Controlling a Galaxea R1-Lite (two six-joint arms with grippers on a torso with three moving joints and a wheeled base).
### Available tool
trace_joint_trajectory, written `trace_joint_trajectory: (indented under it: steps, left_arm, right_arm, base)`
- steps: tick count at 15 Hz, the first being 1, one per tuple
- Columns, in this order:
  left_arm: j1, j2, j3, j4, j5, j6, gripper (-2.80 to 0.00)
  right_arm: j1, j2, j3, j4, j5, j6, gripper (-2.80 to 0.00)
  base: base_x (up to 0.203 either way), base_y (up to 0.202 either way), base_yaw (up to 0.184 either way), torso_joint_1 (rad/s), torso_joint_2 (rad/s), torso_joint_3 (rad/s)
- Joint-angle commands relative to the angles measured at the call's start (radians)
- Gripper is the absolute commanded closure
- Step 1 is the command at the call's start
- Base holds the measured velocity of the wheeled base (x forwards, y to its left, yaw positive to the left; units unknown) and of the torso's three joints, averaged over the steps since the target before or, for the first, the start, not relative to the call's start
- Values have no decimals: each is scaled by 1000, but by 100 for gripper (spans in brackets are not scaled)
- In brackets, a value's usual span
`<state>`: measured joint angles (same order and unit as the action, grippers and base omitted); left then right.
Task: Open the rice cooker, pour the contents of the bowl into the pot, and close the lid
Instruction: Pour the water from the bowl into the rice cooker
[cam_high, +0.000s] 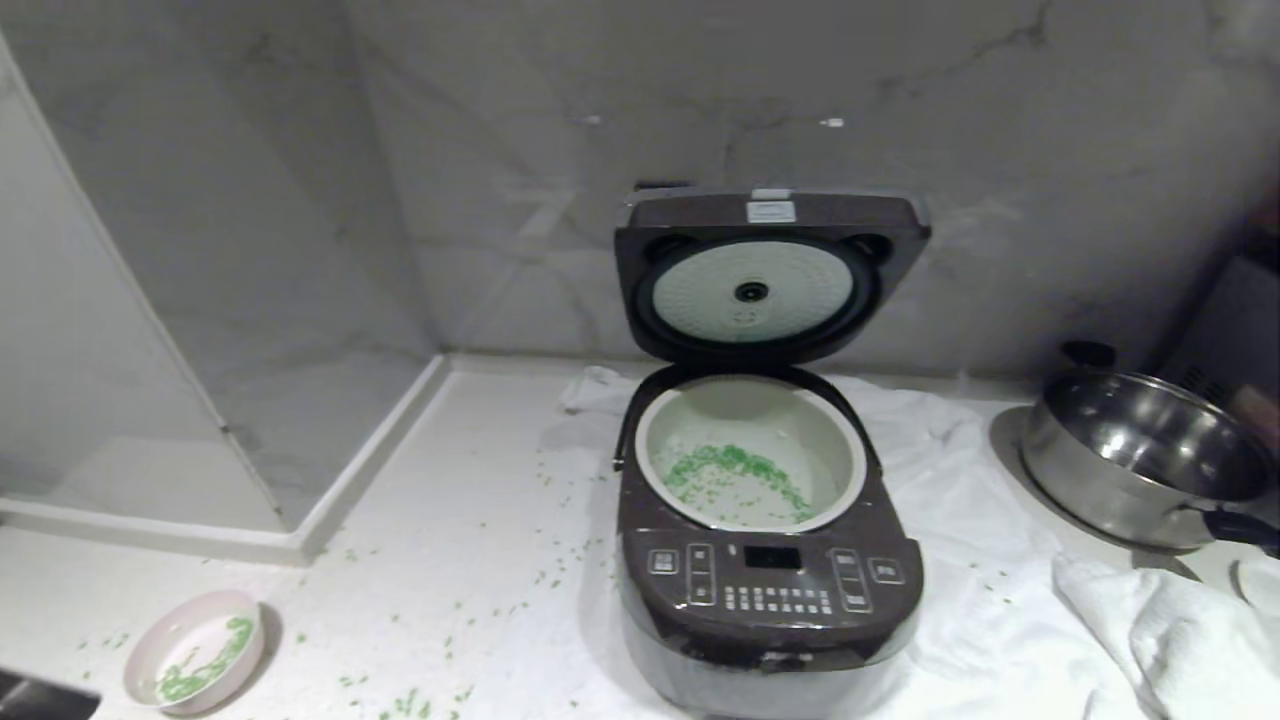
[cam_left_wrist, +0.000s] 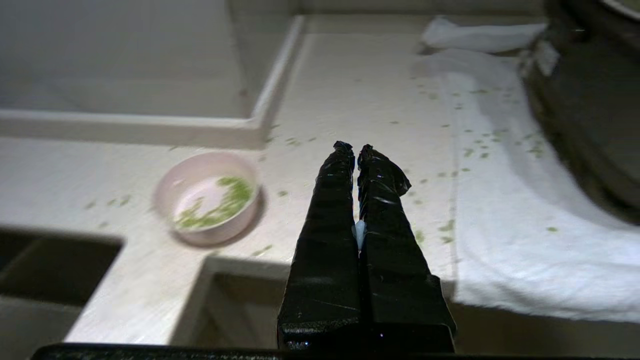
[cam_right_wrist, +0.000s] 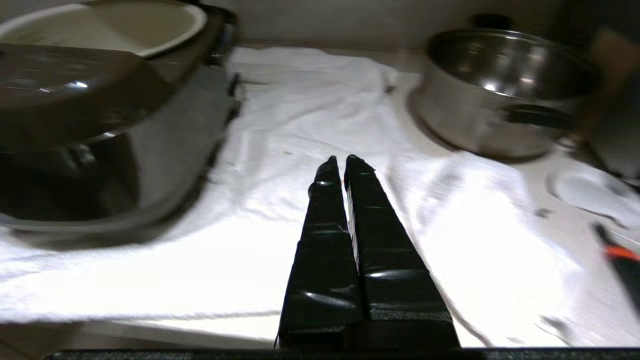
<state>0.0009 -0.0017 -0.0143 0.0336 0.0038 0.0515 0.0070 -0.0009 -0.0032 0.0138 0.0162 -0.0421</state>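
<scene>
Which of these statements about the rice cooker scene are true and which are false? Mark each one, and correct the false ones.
1. The lid of the rice cooker stands open. True.
2. The pot holds no grains. False: green grains lie in it.
3. The bowl sits on the counter to the cooker's left. True.
4. The left hand grips the bowl. False: it is shut on nothing, apart from the bowl.
5. The steel pan stands on the cooker's right. True.
6. The right hand is wide open. False: it is shut.
</scene>
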Motion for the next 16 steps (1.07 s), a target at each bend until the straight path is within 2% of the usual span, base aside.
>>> trace_joint_trajectory:
  steps: [1, 4, 16]
  left_arm:
    - [1, -1, 0, 0, 1, -1, 0]
    - [1, -1, -1, 0, 1, -1, 0]
    - [1, -1, 0, -3, 2, -38, 0]
  right_arm:
    - [-1, 1, 0, 0, 1, -1, 0]
    - [1, 1, 0, 1, 1, -1, 0]
    - [0, 1, 2, -6, -5, 16, 0]
  base:
    - [1, 8, -167, -1, -1, 2]
    - [1, 3, -106, 4, 2, 3]
    - [0, 0, 0, 0, 0, 0]
